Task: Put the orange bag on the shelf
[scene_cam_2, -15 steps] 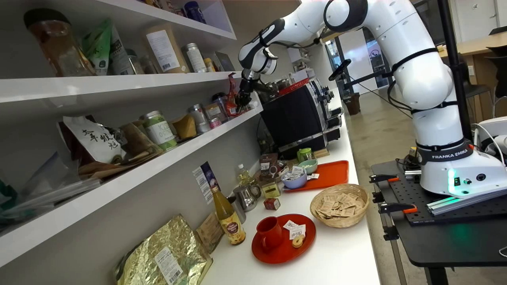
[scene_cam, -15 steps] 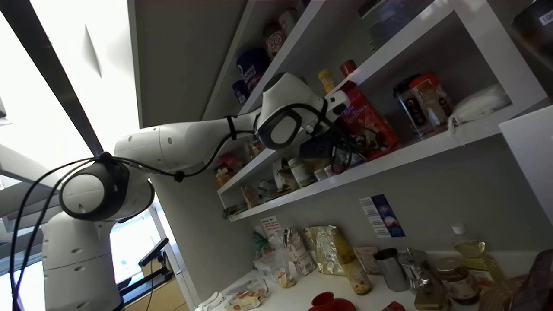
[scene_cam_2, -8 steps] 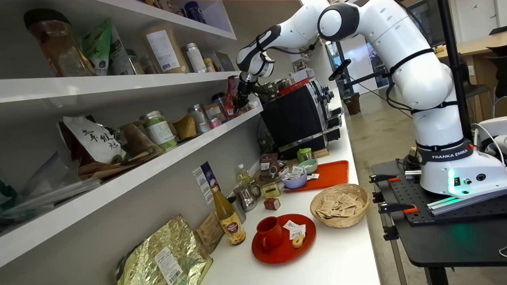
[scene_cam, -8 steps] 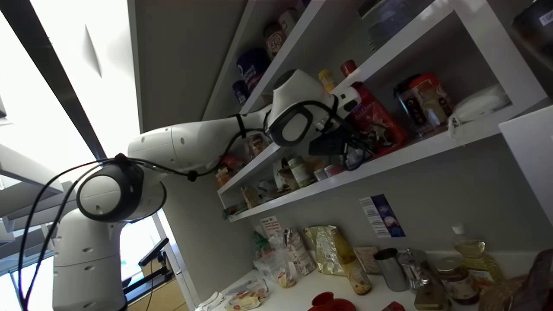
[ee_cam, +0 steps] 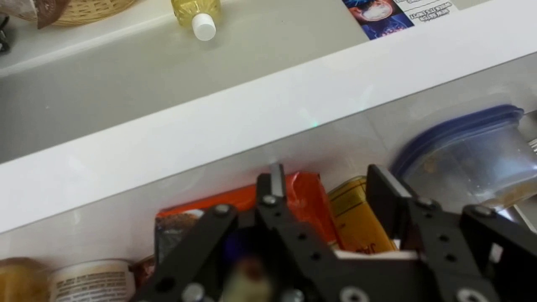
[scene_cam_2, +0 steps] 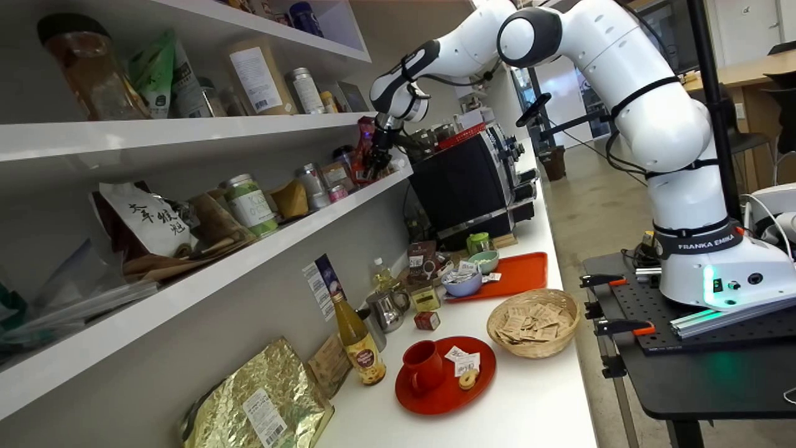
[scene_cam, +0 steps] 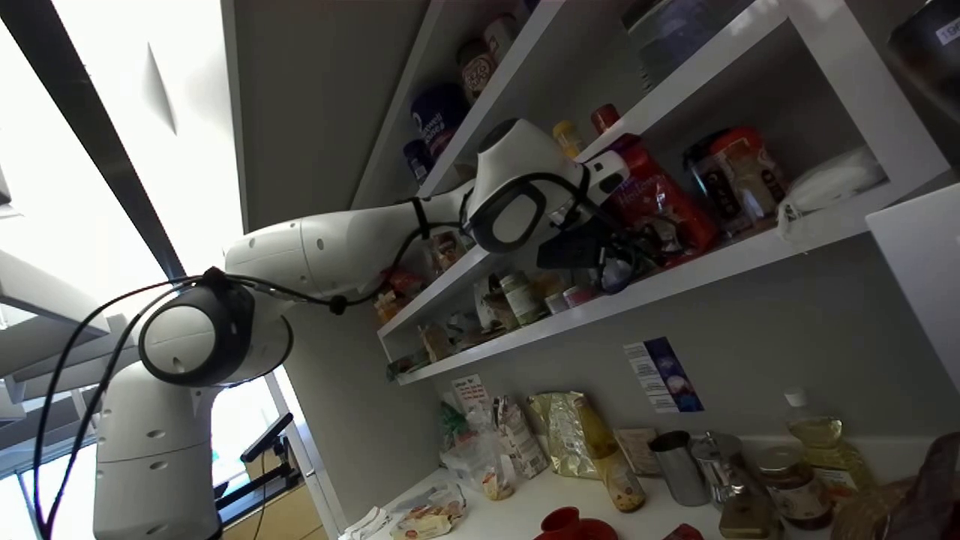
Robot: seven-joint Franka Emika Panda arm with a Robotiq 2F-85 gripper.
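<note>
Gripper [ee_cam: 325,184], black, two-jawed: I am holding its jaws apart, lower centre of wrist view, one jaw covering part of glossy red-orange rectangular bag [ee_cam: 308,197], yellow printed container [ee_cam: 361,222] showing between. Bag is standing on long white shelf [scene_cam: 750,257], upper right in an exterior view.

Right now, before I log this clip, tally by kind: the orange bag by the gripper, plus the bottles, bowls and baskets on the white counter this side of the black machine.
Orange bag: 1
Bottles: 2 (yellow bottle, white-capped bottle)
Bowls: 2 (bluish bowl, green bowl)
Baskets: 1 (wicker basket)
Total: 6
</note>
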